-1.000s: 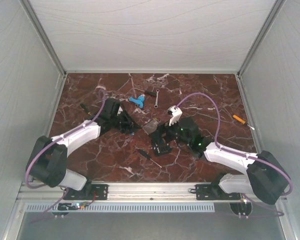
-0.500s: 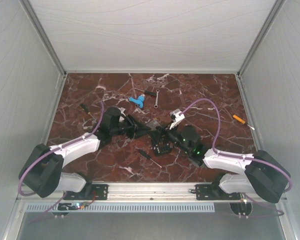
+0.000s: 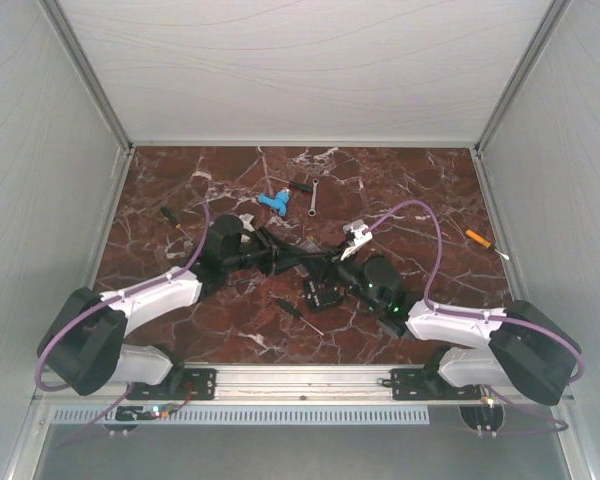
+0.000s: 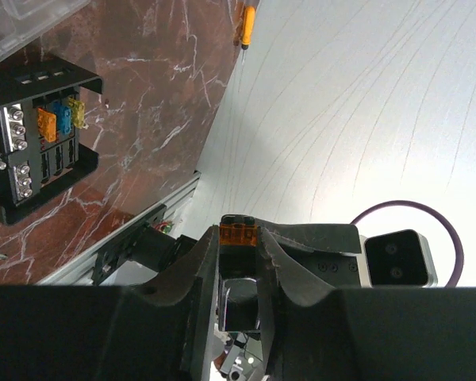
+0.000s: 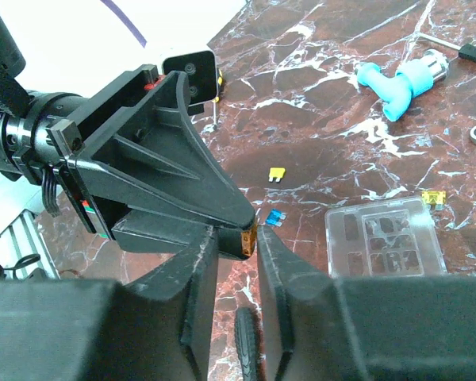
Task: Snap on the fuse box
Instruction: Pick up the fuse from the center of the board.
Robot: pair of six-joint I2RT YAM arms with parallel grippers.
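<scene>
Left wrist: L claw (image 4: 239, 240) grips orange fuse (image 4: 239, 235).

TABLE: red-brown marble top (image 3: 420, 180) | NEAR CENTRE: 1 black fuse box (image 3: 325, 293), 1 short screwdriver (image 3: 292, 308) just left of it | BY IT: 1 clear lid (image 5: 385, 238) lying flat, 1 blue fuse (image 5: 275, 216) and 2 yellow fuses (image 5: 434, 197) near the lid | FAR CENTRE: 1 blue piece (image 3: 273, 203), 1 wrench (image 3: 313, 197) to its right | RIGHT: 1 orange-handled tool (image 3: 478, 238) | LEFT: 1 dark-handled screwdriver (image 3: 170, 217)

fuse box (image 4: 44, 143) cut off at left edge.
</scene>
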